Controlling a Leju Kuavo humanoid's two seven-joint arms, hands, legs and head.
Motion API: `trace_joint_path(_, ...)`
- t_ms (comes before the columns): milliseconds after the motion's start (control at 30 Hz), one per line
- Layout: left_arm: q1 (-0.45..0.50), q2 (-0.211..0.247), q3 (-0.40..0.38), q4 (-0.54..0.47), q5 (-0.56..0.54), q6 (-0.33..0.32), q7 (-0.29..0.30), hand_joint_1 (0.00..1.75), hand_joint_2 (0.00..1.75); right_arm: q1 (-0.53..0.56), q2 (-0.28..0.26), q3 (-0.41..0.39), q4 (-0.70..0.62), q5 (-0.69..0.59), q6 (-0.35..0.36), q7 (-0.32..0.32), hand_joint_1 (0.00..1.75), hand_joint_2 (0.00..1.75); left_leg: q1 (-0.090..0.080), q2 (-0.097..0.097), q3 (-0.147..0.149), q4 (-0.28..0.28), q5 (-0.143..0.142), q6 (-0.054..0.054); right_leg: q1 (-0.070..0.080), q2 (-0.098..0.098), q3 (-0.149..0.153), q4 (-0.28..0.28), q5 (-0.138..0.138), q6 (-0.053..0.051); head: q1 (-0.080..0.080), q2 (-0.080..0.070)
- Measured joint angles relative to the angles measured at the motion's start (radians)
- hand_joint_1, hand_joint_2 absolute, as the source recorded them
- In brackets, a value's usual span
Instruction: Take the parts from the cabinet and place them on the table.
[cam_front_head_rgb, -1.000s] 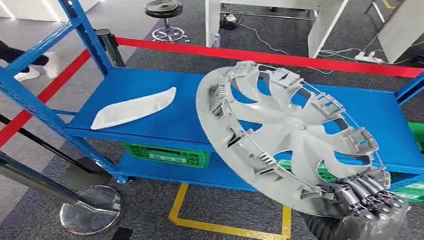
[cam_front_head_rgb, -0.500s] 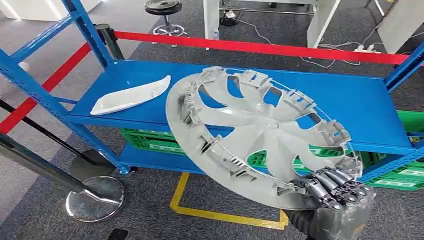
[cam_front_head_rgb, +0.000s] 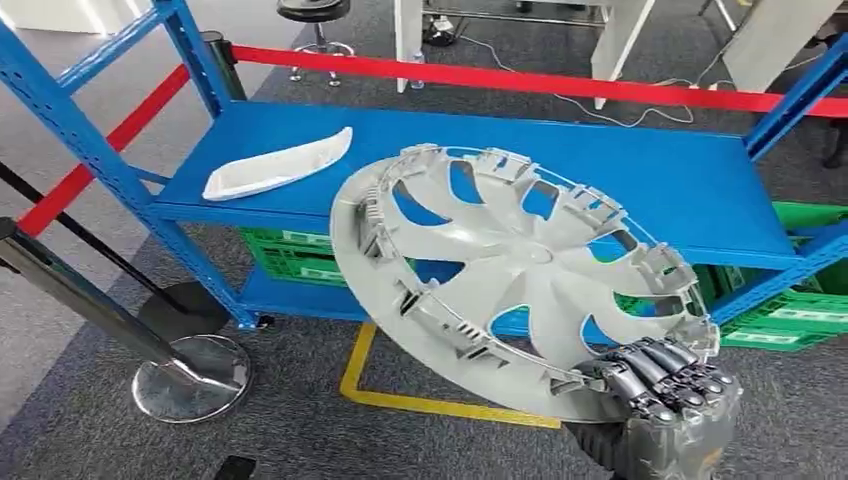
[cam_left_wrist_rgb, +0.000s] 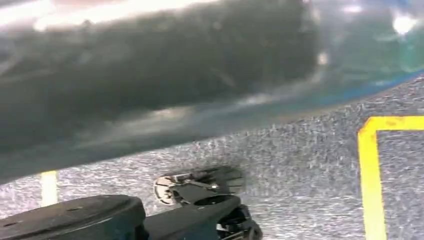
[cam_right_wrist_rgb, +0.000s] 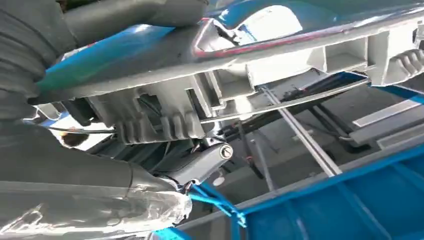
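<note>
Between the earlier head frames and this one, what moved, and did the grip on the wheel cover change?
The right hand has drawn the wheel cover back off the blue shelf, toward the robot and leftward in the picture; the cover now hangs mostly over the floor. The camera also shifted, so part of that is view change. The grip on the cover's rim is unchanged. The white trim piece stays on the shelf.

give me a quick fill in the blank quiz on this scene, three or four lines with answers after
1. The right hand grips the grey wheel cover by its ____.
2. The white curved part lies on the ____ shelf.
3. Green ____ sit on the level under that shelf.
4. The barrier tape behind the shelf is ____.

Missing words: rim; blue; crates; red
</note>
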Motion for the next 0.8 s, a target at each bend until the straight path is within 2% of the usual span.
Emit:
trace_joint_path(33, 0.000, -0.001, 0.000, 0.000, -0.001, 0.000, 0.000, 0.00, 0.00, -0.001, 0.003, -0.001, 0.000, -0.001, 0.000, -0.002, 1.75, 1.75, -0.005, 0.004, 0.000, 0.002, 0.006, -0.004, 0.009, -0.027, 0.054, -0.092, -0.035, -0.005, 0.000, 0.000)
trace_joint_path(67, 0.001, -0.003, 0.000, 0.000, -0.003, 0.000, -0.001, 0.00, 0.00, -0.001, 0.006, -0.003, 0.000, -0.003, 0.000, -0.007, 1.75, 1.75, -0.004, 0.008, -0.002, 0.002, 0.016, -0.010, 0.011, -0.030, 0.082, -0.140, -0.047, -0.011, -0.002, 0.000)
trace_joint_path(133, 0.001, -0.004, 0.001, 0.000, -0.006, 0.004, -0.001, 0.00, 0.00, 0.008, 0.013, -0.012, 0.000, -0.012, 0.000, -0.024, 1.75, 1.75, 0.002, 0.025, -0.006, -0.004, 0.035, -0.019, 0.017, -0.014, 0.058, -0.135, -0.036, -0.020, 0.000, 0.000)
trace_joint_path(167, 0.002, -0.005, 0.000, 0.000, -0.007, 0.006, -0.001, 0.00, 0.00, 0.013, 0.018, -0.018, 0.000, -0.015, 0.000, -0.032, 1.75, 1.75, 0.001, 0.030, -0.007, -0.005, 0.043, -0.024, 0.015, -0.008, 0.050, -0.140, -0.021, -0.028, 0.000, 0.000)
trace_joint_path(200, 0.002, -0.004, 0.001, 0.000, -0.007, 0.009, -0.001, 0.00, 0.00, 0.014, 0.023, -0.021, 0.000, -0.017, 0.000, -0.037, 1.75, 1.75, 0.002, 0.015, -0.015, 0.004, 0.016, -0.032, 0.007, -0.006, 0.041, -0.145, -0.006, -0.038, 0.001, 0.000)
trace_joint_path(233, 0.004, -0.004, 0.001, 0.000, -0.007, 0.009, 0.000, 0.00, 0.00, 0.015, 0.026, -0.025, 0.000, -0.018, 0.000, -0.042, 1.75, 1.75, 0.004, -0.013, -0.028, 0.036, -0.042, -0.039, 0.006, 0.004, 0.030, -0.145, 0.007, -0.046, -0.002, 0.000)
trace_joint_path(267, 0.005, -0.004, 0.001, 0.000, -0.007, 0.010, 0.000, 0.00, 0.00, 0.016, 0.028, -0.026, 0.000, -0.019, 0.000, -0.044, 1.75, 1.75, 0.008, -0.028, -0.043, 0.099, -0.106, -0.045, 0.005, 0.010, 0.021, -0.142, 0.017, -0.050, -0.004, 0.000)
trace_joint_path(300, 0.005, -0.004, 0.001, 0.000, -0.007, 0.010, 0.000, 0.00, 0.00, 0.019, 0.031, -0.027, 0.000, -0.019, 0.000, -0.045, 1.75, 1.75, 0.013, -0.035, -0.061, 0.184, -0.167, -0.050, 0.006, 0.020, 0.002, -0.136, 0.031, -0.052, -0.005, 0.000)
trace_joint_path(333, 0.005, -0.004, 0.001, 0.000, -0.007, 0.010, 0.000, 0.00, 0.00, 0.021, 0.033, -0.028, 0.000, -0.019, 0.000, -0.047, 1.75, 1.75, 0.014, -0.037, -0.075, 0.260, -0.198, -0.053, 0.006, 0.029, -0.018, -0.129, 0.042, -0.051, -0.005, 0.000)
trace_joint_path(367, 0.005, -0.004, 0.001, 0.000, -0.007, 0.010, 0.000, 0.00, 0.00, 0.022, 0.035, -0.030, 0.000, -0.020, 0.000, -0.050, 1.75, 1.75, 0.015, -0.037, -0.075, 0.303, -0.197, -0.055, 0.006, 0.038, -0.039, -0.120, 0.050, -0.050, -0.005, 0.000)
trace_joint_path(400, 0.005, -0.004, 0.001, 0.000, -0.008, 0.011, 0.000, 0.00, 0.00, 0.024, 0.038, -0.033, 0.000, -0.021, 0.000, -0.055, 1.75, 1.75, 0.015, -0.038, -0.056, 0.300, -0.172, -0.056, 0.005, 0.047, -0.058, -0.110, 0.056, -0.048, -0.005, 0.000)
trace_joint_path(433, 0.004, -0.004, 0.001, 0.000, -0.008, 0.012, 0.000, 0.00, 0.00, 0.025, 0.040, -0.035, 0.000, -0.023, 0.000, -0.059, 1.75, 1.75, 0.017, -0.039, -0.022, 0.263, -0.137, -0.054, 0.005, 0.057, -0.076, -0.100, 0.062, -0.045, -0.005, 0.000)
trace_joint_path(467, 0.004, -0.003, 0.001, 0.000, -0.009, 0.013, 0.000, 0.00, 0.00, 0.027, 0.043, -0.037, 0.000, -0.026, 0.000, -0.063, 1.75, 1.75, 0.018, -0.046, 0.029, 0.192, -0.101, -0.051, 0.005, 0.068, -0.093, -0.090, 0.068, -0.042, -0.005, 0.000)
trace_joint_path(500, 0.002, -0.002, 0.001, 0.000, -0.009, 0.015, 0.000, 0.00, 0.00, 0.030, 0.047, -0.040, 0.000, -0.031, 0.000, -0.070, 1.75, 1.75, 0.019, -0.069, 0.085, 0.110, -0.085, -0.046, 0.004, 0.078, -0.106, -0.081, 0.073, -0.037, -0.005, 0.000)
trace_joint_path(533, 0.000, -0.002, 0.001, 0.000, -0.009, 0.015, -0.001, 0.00, 0.00, 0.032, 0.050, -0.044, 0.000, -0.035, 0.000, -0.076, 1.75, 1.75, 0.020, -0.122, 0.137, 0.028, -0.109, -0.037, 0.006, 0.086, -0.121, -0.072, 0.078, -0.031, -0.005, 0.000)
trace_joint_path(567, 0.001, -0.003, 0.001, 0.000, -0.009, 0.016, -0.001, 0.00, 0.00, 0.031, 0.052, -0.047, 0.000, -0.039, 0.000, -0.082, 1.75, 1.75, 0.024, -0.128, 0.154, -0.012, -0.118, -0.036, 0.006, 0.094, -0.129, -0.066, 0.087, -0.025, -0.002, 0.000)
trace_joint_path(633, -0.001, -0.003, 0.001, 0.000, -0.010, 0.019, -0.002, 0.00, 0.00, 0.033, 0.058, -0.052, 0.000, -0.045, 0.000, -0.095, 1.75, 1.75, 0.016, -0.112, 0.145, -0.009, -0.115, -0.032, -0.002, 0.111, -0.141, -0.071, 0.110, -0.010, -0.004, 0.000)
trace_joint_path(667, 0.000, -0.003, 0.001, 0.000, -0.010, 0.019, -0.002, 0.00, 0.00, 0.034, 0.060, -0.054, 0.001, -0.049, 0.000, -0.101, 1.75, 1.75, 0.014, -0.103, 0.142, -0.011, -0.104, -0.027, -0.001, 0.122, -0.144, -0.075, 0.120, -0.001, -0.005, 0.000)
trace_joint_path(700, 0.000, -0.005, 0.002, 0.000, -0.009, 0.019, -0.002, 0.00, 0.00, 0.034, 0.062, -0.057, 0.003, -0.053, 0.000, -0.108, 1.75, 1.75, 0.026, -0.079, 0.131, -0.022, -0.091, -0.017, -0.003, 0.113, -0.154, -0.069, 0.108, 0.002, -0.006, 0.000)
trace_joint_path(733, -0.002, -0.004, 0.003, 0.000, -0.007, 0.016, -0.003, 0.00, 0.00, 0.032, 0.064, -0.059, 0.008, -0.060, 0.000, -0.114, 1.75, 1.75, 0.023, -0.070, 0.121, -0.022, -0.082, -0.009, 0.003, 0.070, -0.171, -0.045, 0.060, 0.007, -0.001, 0.000)
trace_joint_path(767, -0.002, -0.004, 0.004, 0.000, -0.006, 0.012, -0.006, 0.00, 0.00, 0.025, 0.067, -0.060, 0.014, -0.068, 0.000, -0.127, 1.75, 1.75, 0.022, -0.056, 0.109, -0.021, -0.074, -0.005, 0.001, 0.046, -0.191, 0.016, -0.003, 0.014, 0.006, 0.000)
trace_joint_path(800, -0.001, -0.003, 0.005, 0.000, -0.006, 0.011, -0.006, 0.00, 0.00, 0.019, 0.069, -0.060, 0.023, -0.075, 0.000, -0.138, 1.75, 1.75, 0.020, -0.045, 0.098, -0.020, -0.066, -0.006, -0.002, 0.036, -0.209, 0.092, -0.056, 0.018, 0.007, 0.000)
